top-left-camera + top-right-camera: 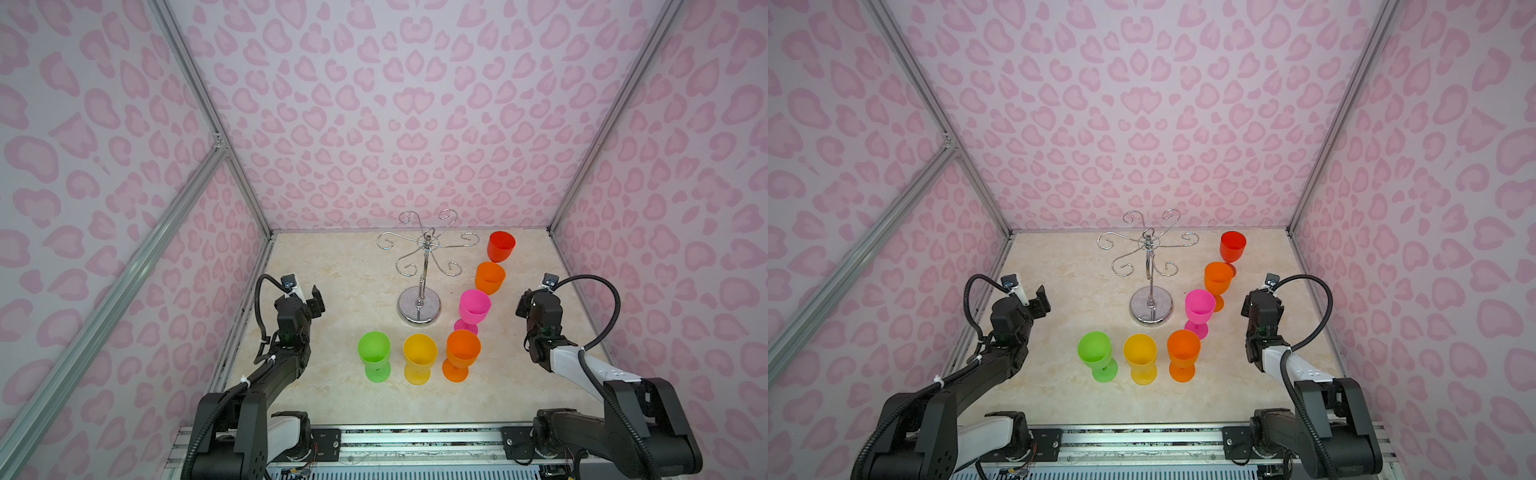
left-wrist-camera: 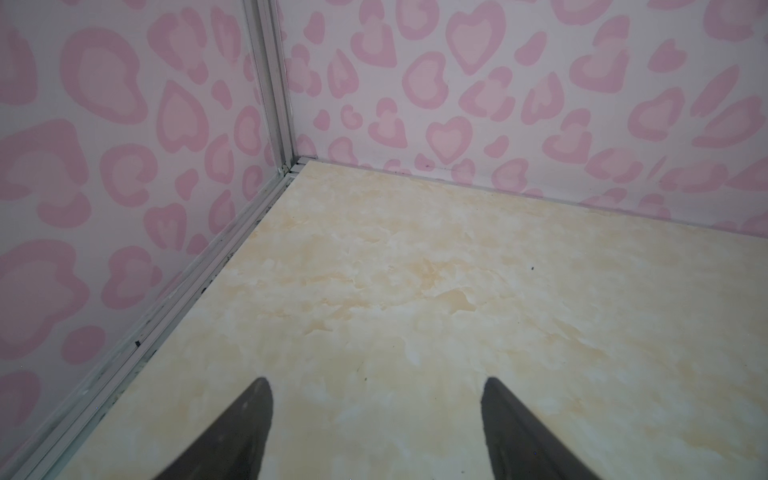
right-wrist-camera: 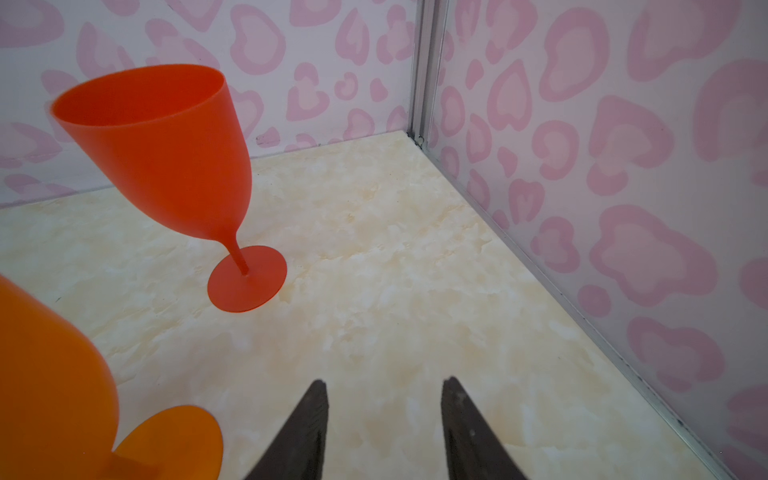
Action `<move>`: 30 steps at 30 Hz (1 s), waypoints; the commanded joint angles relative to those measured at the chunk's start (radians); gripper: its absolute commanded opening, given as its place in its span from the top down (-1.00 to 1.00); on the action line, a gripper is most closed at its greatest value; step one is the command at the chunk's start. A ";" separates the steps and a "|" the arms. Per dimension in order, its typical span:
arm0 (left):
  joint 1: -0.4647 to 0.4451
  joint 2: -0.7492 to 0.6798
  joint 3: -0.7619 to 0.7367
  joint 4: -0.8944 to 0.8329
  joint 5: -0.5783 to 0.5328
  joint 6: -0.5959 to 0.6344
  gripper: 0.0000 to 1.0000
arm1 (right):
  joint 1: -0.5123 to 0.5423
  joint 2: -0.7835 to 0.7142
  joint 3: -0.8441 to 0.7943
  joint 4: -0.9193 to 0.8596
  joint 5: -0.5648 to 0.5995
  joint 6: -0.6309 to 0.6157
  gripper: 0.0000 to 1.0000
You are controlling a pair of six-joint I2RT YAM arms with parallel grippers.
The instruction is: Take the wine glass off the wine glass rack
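Your job looks done: shiny wire wine glass rack [image 1: 424,270] mid-frame is bare; left gripper [image 2: 376,388], right gripper [image 3: 384,386] spread, empty.

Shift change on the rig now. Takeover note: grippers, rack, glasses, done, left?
Left gripper: open, empty, over the table.
Right gripper: open, empty, near the red glass and rear orange glass.
Wine glass rack: all hooks bare.
Pink glass, front orange glass, yellow glass, green glass: upright on the table, like the other two.
Done: rack cleared. Left: nothing visible.
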 commanded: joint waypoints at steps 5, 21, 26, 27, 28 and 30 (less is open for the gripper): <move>0.004 0.095 -0.001 0.143 -0.058 0.023 -0.71 | 0.022 0.121 -0.009 0.165 0.002 -0.053 0.12; 0.028 0.227 -0.029 0.334 -0.042 0.028 -0.76 | 0.019 0.270 -0.086 0.497 0.074 -0.105 0.13; 0.025 0.242 -0.040 0.359 -0.060 0.030 -0.84 | 0.022 0.277 -0.090 0.509 0.075 -0.108 0.08; 0.020 0.249 -0.047 0.385 -0.068 0.034 -1.00 | 0.021 0.291 -0.099 0.555 0.075 -0.116 0.07; 0.020 0.243 -0.044 0.366 -0.068 0.030 -0.95 | 0.024 0.296 -0.099 0.558 0.081 -0.122 0.05; 0.020 0.245 -0.044 0.373 -0.068 0.032 -0.95 | 0.026 0.285 -0.091 0.521 0.082 -0.113 0.03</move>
